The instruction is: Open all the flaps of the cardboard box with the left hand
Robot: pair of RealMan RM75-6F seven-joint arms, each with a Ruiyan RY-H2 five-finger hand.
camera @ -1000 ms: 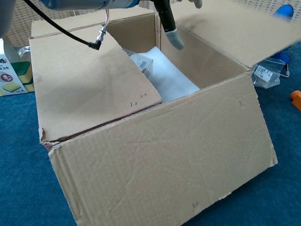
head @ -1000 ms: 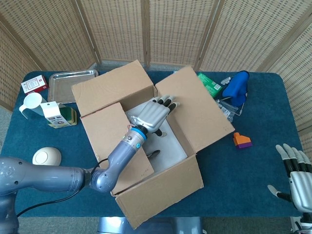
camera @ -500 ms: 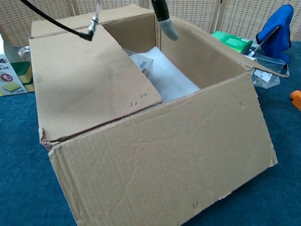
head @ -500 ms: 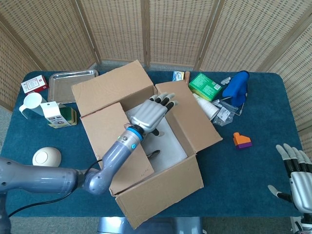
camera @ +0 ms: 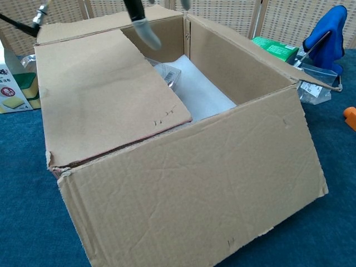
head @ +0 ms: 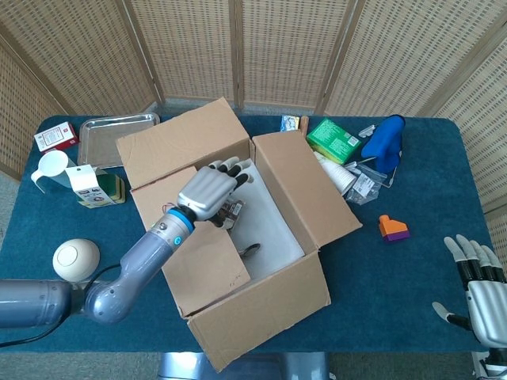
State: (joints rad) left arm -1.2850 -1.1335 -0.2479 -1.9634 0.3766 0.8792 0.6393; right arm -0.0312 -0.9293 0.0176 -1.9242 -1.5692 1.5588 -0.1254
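Note:
The cardboard box (head: 261, 305) stands mid-table. Its back flap (head: 181, 142) leans away and its right flap (head: 307, 188) slopes outward. The front flap (camera: 194, 189) hangs down toward me. The left flap (head: 198, 241) lies folded inward over the opening, also plain in the chest view as the left flap (camera: 103, 94). My left hand (head: 209, 190) hovers with fingers stretched out over that flap's inner edge, holding nothing. Only its fingertips (camera: 142, 29) show in the chest view. My right hand (head: 475, 277) hovers open at the table's near right corner.
White padding (head: 269, 226) and a plastic bag (head: 233, 210) lie inside the box. To the left are a metal tray (head: 119, 129), red packet (head: 55, 139), white cup (head: 49, 166), carton (head: 82, 184) and round white object (head: 76, 255). To the right: green box (head: 333, 136), blue cloth (head: 385, 142), orange toy (head: 393, 228).
My left hand left the right flap and swung left across the opening to the left flap's edge. The right flap dropped from a raised position to a lower slope, uncovering the green box.

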